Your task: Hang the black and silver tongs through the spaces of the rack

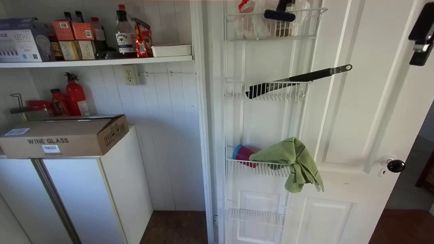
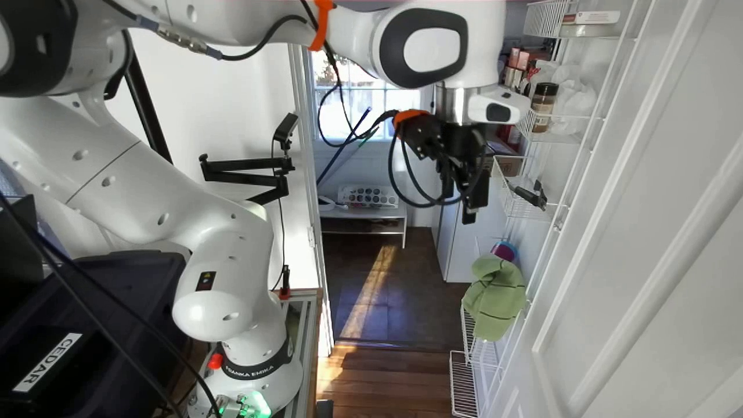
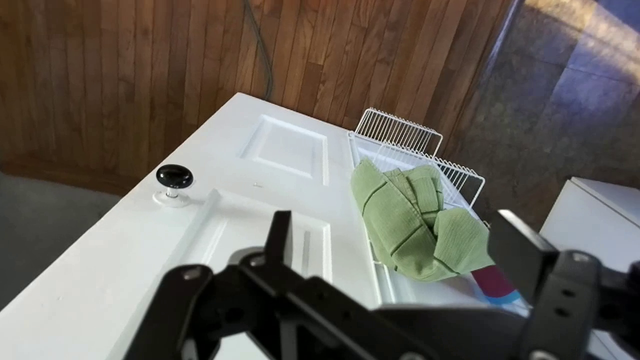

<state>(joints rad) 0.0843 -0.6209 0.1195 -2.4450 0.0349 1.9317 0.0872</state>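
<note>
The long, slender black and silver kitchen tongs (image 1: 301,78) already lie in the tall, narrow white wire rack (image 1: 256,217), tilted in the basket (image 1: 237,82) just above the one that holds the crumpled green cloth (image 1: 300,166): their broad dark end sits low behind the rack's front wires, while the handle with its holed tip slants up and juts past the rack's side. Your black two-fingered robot gripper (image 3: 392,220) is in front of the rack with its fingers spread wide and nothing between them, so the rack alone seems to carry the tongs. I'd judge the job mostly done if resting there counts; if it means threading them between wires, that may be left for you. That is just what you can't settle here: the handle crosses the rim line at the rack's side, but over it or through a gap is hard to make out. The tongs' two arms blend into one bar, and your wrist view, aimed at the rack's lower shelves, misses them altogether. In an exterior view, you can't identify the dark T-shaped thing (image 1: 279,15) before the rack's upper part, cut by the top edge, or the black and silver part (image 1: 421,23) cropped well to one side of the rack.
</note>
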